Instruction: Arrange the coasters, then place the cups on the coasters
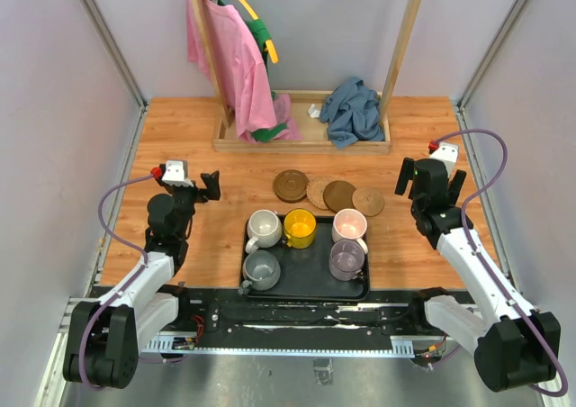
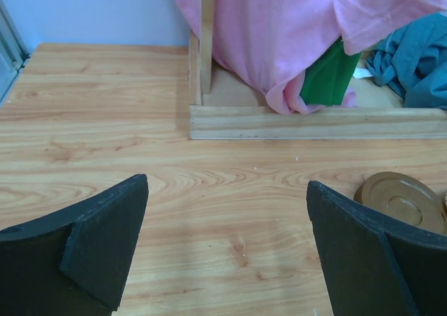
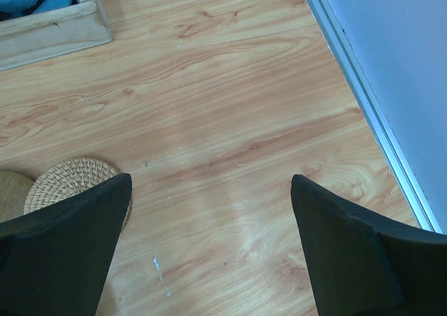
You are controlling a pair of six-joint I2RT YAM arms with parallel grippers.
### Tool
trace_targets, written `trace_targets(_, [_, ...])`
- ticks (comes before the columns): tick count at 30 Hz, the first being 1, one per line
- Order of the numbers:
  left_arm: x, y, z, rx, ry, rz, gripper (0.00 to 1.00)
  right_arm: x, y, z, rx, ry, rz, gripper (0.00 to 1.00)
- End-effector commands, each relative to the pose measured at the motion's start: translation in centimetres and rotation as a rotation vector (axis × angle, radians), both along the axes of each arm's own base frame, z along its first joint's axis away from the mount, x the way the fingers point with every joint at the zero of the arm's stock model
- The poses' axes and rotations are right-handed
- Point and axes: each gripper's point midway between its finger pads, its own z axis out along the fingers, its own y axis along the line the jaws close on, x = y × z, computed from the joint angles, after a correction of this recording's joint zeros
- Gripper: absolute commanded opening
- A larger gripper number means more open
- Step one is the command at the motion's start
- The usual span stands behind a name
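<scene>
Several coasters lie in an overlapping row behind the tray: a dark brown one (image 1: 291,185) at the left, a tan one (image 1: 318,193), another dark brown one (image 1: 339,195) and a woven tan one (image 1: 368,201). The cups stand on the black tray (image 1: 306,292): off-white (image 1: 264,228), yellow (image 1: 300,228), pale pink (image 1: 349,225), grey (image 1: 261,269), lilac (image 1: 346,259). My left gripper (image 1: 191,189) (image 2: 227,246) is open over bare wood, left of the dark coaster (image 2: 401,200). On the right, my other gripper (image 1: 430,180) (image 3: 209,239) is open and empty beside the woven coaster (image 3: 73,180).
A wooden rack base (image 1: 301,141) stands at the back with a pink shirt (image 1: 236,65), green cloth (image 2: 328,78) and a blue cloth (image 1: 353,110). Metal-framed walls (image 3: 363,99) close in both sides.
</scene>
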Motion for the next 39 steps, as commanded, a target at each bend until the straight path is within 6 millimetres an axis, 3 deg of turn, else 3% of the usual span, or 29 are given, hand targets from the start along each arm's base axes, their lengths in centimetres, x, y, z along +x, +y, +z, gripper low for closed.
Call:
trace_targets(1, [-0.1, 0.3, 1.0, 0.002, -0.049, 0.02, 1.0, -0.1, -0.1, 0.2, -0.013, -0.018, -0.01, 0.98])
trace_targets(14, [-0.9, 0.9, 1.5, -0.015, -0.088, 0.053, 1.0, 0.0, 0.2, 0.4, 0.008, -0.035, -0.001, 0.98])
trace_targets(22, [-0.3, 0.1, 1.1, -0.058, -0.06, 0.017, 1.0, 0.3, 1.3, 0.6, 0.029, -0.036, 0.062, 0.99])
trace_targets(27, [1.2, -0.4, -0.7, -0.079, 0.029, 0.005, 1.0, 1.1, 4.1, -0.4, 0.053, -0.003, 0.177, 0.99])
trace_targets(32, [1.8, -2.7, -1.8, -0.07, 0.076, -0.118, 0.99, 2.3, 8.0, -1.9, 0.023, 0.045, 0.296, 0.96])
trace_targets(35, [1.9, -4.1, -2.0, -0.063, 0.079, -0.2, 0.81, 3.1, 9.9, -2.7, 0.016, 0.08, 0.355, 0.83])
trace_targets(39, [2.4, -5.8, -2.6, -0.061, 0.117, -0.275, 0.55, 4.0, 10.7, -3.6, 0.015, 0.137, 0.364, 0.66])
